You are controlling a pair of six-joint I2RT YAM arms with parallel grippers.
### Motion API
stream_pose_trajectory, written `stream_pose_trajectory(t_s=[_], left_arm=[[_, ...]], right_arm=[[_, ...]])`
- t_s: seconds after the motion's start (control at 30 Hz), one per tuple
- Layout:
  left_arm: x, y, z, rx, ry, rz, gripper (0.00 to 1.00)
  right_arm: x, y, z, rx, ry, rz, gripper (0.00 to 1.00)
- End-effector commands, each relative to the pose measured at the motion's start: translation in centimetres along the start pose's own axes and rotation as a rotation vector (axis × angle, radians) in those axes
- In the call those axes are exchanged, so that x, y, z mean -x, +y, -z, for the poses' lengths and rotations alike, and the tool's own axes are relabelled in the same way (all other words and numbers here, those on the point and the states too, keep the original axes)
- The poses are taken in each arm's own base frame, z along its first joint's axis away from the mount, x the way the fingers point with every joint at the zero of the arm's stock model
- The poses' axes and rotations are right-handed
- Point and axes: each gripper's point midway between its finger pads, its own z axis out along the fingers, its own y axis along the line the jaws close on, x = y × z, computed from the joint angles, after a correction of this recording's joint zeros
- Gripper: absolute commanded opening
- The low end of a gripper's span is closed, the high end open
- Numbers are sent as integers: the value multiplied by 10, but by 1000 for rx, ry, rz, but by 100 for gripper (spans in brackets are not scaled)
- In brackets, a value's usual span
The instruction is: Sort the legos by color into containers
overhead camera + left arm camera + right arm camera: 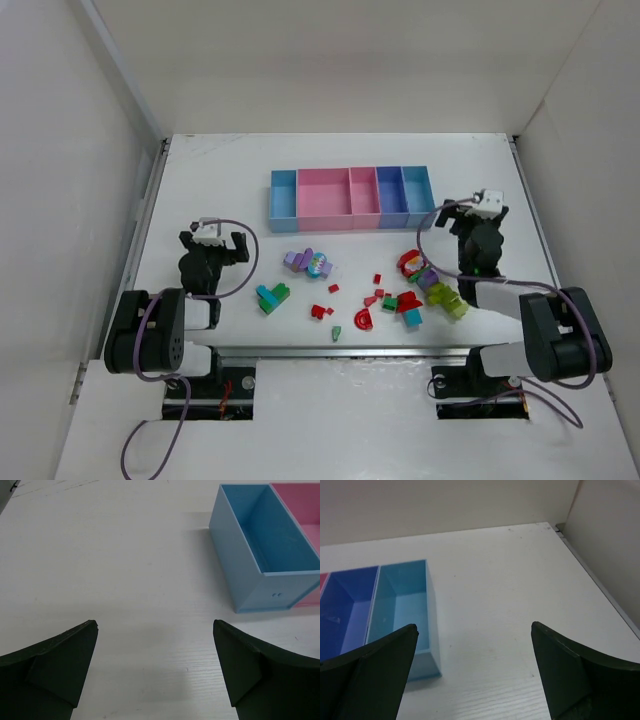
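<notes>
The containers (350, 197) are a joined row of bins at the table's middle back: light blue, two pink, purple-blue, light blue, with nothing seen inside. The legos lie in front of them: a purple and teal clump (308, 262), a teal and green piece (271, 296), small red bits (322, 311), a red arch (363, 319), a red and green cluster (405, 300), and lime pieces (447, 298). My left gripper (213, 243) (155, 624) stands open over bare table, left of the light blue bin (260, 592). My right gripper (475, 215) (474, 626) is open beside the right end bin (432, 615).
White walls enclose the table on the left, back and right. A pink bin (305, 510) shows to the right of the blue one in the left wrist view. The purple-blue bin (345, 605) lies left of the end bin. A wall edge (600, 585) runs to the right.
</notes>
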Motion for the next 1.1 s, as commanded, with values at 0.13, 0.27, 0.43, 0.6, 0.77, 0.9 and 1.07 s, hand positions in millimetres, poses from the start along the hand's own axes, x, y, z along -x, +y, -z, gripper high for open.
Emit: stream_pose_trajectory(t_s=[0.13, 0.27, 0.43, 0.6, 0.77, 0.9, 1.07], left_arm=[[80, -8, -1, -17, -306, -47, 99], [106, -34, -17, -177, -194, -175, 99], [196, -50, -33, -253, -225, -677, 99], [285, -13, -42, 68, -299, -925, 99], [268, -45, -32, -127, -187, -801, 99], [200, -91, -9, -443, 18, -776, 99], [119, -127, 33, -748, 193, -949, 99]], right_arm=[[88, 35, -40, 73, 94, 249, 100], [165, 45, -35, 6, -29, 425, 100], [263, 42, -25, -151, -162, 422, 100], [291, 69, -41, -43, -144, 371, 100], [225, 146, -32, 298, 36, 462, 100], [147, 205, 10, 606, 264, 410, 100], [74, 274, 98, 1052, 443, 267, 100]])
